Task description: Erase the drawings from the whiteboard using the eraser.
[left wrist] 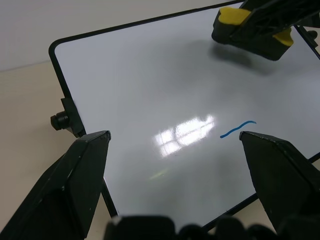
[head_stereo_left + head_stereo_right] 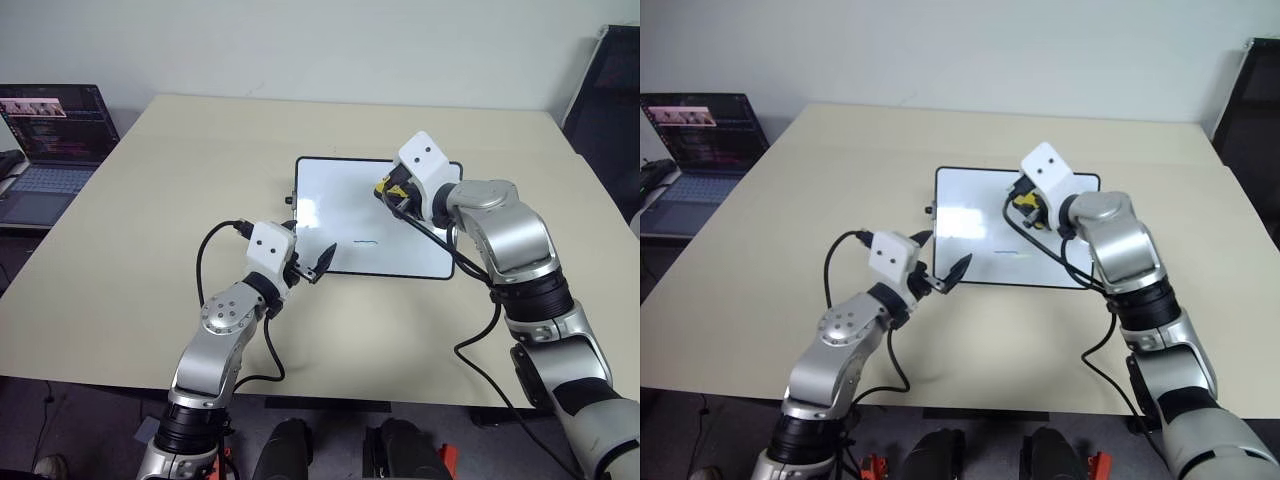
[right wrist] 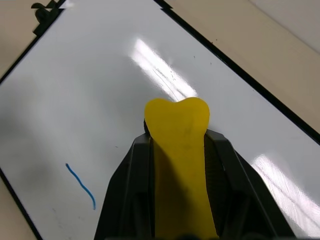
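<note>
The whiteboard (image 2: 340, 200) lies flat on the beige table, just past both arms. One of the drawings shows, a short blue line (image 1: 237, 129) near the board's near edge (image 2: 365, 243). My right gripper (image 2: 390, 192) is shut on the yellow eraser (image 3: 180, 150) and holds it a little above the board's right half; its shadow falls on the white surface below. My left gripper (image 2: 310, 250) stands open at the board's near left corner, nothing between its fingers (image 1: 75, 180), which point across the board toward the blue line.
An open laptop (image 2: 50, 140) sits on a lower desk off the table's left edge. A black panel (image 2: 610, 100) stands at the far right. The table (image 2: 200, 150) is bare around the board. A small black knob (image 1: 60, 121) sticks out of the board's left side.
</note>
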`<action>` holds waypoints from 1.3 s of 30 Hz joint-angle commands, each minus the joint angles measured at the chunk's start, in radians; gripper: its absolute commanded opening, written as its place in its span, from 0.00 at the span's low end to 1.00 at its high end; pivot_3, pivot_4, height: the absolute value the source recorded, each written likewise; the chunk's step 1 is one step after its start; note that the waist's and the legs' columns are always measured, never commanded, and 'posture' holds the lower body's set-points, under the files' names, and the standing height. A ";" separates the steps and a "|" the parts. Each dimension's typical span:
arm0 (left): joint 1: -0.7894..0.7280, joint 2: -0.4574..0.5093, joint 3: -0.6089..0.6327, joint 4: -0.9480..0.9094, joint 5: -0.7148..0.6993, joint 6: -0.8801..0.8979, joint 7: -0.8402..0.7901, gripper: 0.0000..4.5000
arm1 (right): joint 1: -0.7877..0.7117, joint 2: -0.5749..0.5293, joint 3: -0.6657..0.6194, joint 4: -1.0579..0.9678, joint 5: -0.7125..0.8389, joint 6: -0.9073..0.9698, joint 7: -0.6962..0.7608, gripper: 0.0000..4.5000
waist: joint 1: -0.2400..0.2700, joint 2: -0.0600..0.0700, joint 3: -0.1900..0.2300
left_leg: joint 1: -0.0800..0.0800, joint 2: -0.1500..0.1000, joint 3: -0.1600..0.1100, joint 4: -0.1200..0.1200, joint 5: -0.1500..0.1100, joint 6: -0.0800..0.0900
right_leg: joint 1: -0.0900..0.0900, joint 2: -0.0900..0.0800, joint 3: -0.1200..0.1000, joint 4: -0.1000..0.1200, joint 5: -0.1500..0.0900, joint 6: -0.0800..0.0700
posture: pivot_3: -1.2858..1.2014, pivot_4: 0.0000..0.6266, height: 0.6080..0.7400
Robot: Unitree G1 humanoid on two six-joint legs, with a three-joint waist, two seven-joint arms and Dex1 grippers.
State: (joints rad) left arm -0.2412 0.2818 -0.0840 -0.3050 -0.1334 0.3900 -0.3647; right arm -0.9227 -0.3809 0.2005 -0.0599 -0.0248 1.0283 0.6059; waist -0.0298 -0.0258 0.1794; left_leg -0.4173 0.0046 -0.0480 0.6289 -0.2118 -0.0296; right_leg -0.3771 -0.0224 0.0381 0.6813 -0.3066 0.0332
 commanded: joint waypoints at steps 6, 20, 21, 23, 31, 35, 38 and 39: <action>0.029 0.009 -0.011 -0.087 -0.010 0.024 -0.014 1.00 | 0.191 0.064 -0.161 -0.373 0.069 0.325 -0.125 0.22 | 0.003 0.000 0.000 | 0.000 0.000 -0.001 0.000 0.000 0.000 | 0.001 -0.001 -0.001 -0.001 0.000 0.000 | 0.52 0.24 1.00; -0.007 0.019 0.000 -0.066 -0.012 0.036 -0.030 1.00 | 0.412 0.170 -0.265 -0.439 0.080 0.227 -0.337 0.22 | -0.004 0.000 0.000 | 0.002 0.000 0.001 0.000 0.000 0.000 | 0.001 0.004 0.000 0.001 0.000 0.000 | 0.52 0.24 1.00; -0.009 0.018 -0.001 -0.063 -0.012 0.035 -0.030 1.00 | 0.407 0.164 -0.264 -0.436 0.082 0.225 -0.339 0.22 | -0.004 0.000 0.000 | 0.002 0.000 0.001 0.000 0.000 0.000 | 0.001 0.003 0.001 0.001 0.000 0.000 | 0.52 0.24 1.00; -0.011 0.017 -0.003 -0.061 -0.012 0.035 -0.030 1.00 | 0.399 0.159 -0.269 -0.432 0.088 0.226 -0.345 0.22 | -0.003 0.000 0.000 | 0.001 -0.001 0.001 0.000 0.000 0.000 | 0.001 0.002 0.001 0.000 0.000 0.000 | 0.52 0.24 1.00; -0.011 0.011 -0.008 -0.056 -0.011 0.032 -0.024 1.00 | 0.394 0.137 -0.230 -0.441 0.116 0.216 -0.343 0.22 | -0.003 0.000 0.000 | 0.001 -0.001 0.000 0.000 0.000 0.000 | 0.001 0.003 0.000 0.000 0.000 0.000 | 0.52 0.24 1.00; -0.015 0.010 -0.011 -0.047 -0.010 0.031 -0.026 1.00 | 0.298 0.075 -0.132 -0.358 0.121 0.141 -0.285 0.22 | -0.006 0.000 0.000 | 0.001 -0.001 0.001 0.000 0.000 0.000 | 0.001 0.003 0.001 0.000 0.000 0.000 | 0.52 0.24 1.00; -0.021 0.010 -0.015 -0.042 -0.010 0.029 -0.031 1.00 | 0.181 0.037 -0.018 -0.247 0.108 0.035 -0.221 0.22 | -0.007 0.000 0.000 | 0.002 0.000 0.001 0.000 0.000 0.000 | 0.001 0.003 0.000 0.001 0.000 0.000 | 0.52 0.24 1.00; -0.023 0.010 -0.016 -0.041 -0.010 0.028 -0.032 1.00 | 0.159 0.040 -0.005 -0.219 0.112 0.016 -0.211 0.22 | -0.007 0.000 0.000 | 0.002 0.000 0.001 0.000 0.000 0.000 | 0.001 0.003 0.000 0.001 0.000 0.000 | 0.52 0.24 1.00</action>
State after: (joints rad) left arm -0.2480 0.2934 -0.1030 -0.3322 -0.1374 0.4329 -0.3877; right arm -0.7363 -0.3435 0.1667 -0.2987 0.0910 1.1017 0.3710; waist -0.0372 -0.0255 0.1796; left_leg -0.4154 0.0048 -0.0473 0.6289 -0.2118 -0.0295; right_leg -0.3758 -0.0190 0.0383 0.6817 -0.3066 0.0335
